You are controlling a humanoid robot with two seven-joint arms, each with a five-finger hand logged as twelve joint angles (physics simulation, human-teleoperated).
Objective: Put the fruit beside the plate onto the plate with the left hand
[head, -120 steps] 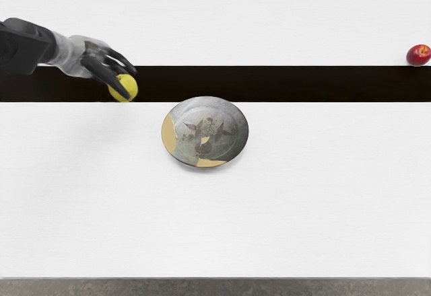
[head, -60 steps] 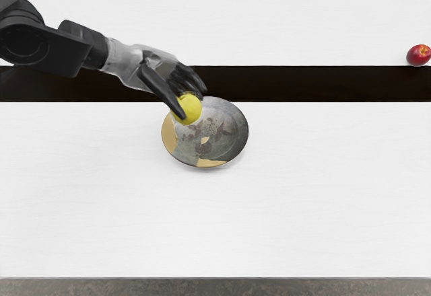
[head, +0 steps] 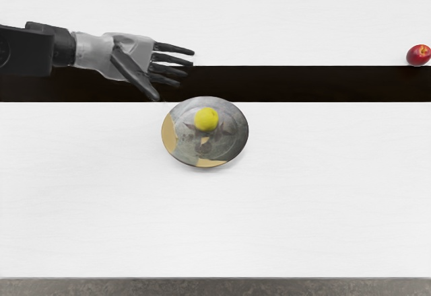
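Note:
A round yellow fruit [head: 207, 118] lies on the grey patterned plate [head: 232, 141], a little above its middle. My left hand [head: 165, 70] hovers up and to the left of the plate, over the dark gap, with its fingers spread straight and nothing in them. Its arm enters from the left edge. The right arm does not show.
A red apple [head: 418, 54] sits at the far right edge on the rear white table. A dark gap [head: 303, 84] runs between the rear and front white table surfaces, just behind the plate.
The left hand carried the yellow fruit rightward over the plate, let it go there, opened its fingers and drew back up and to the left.

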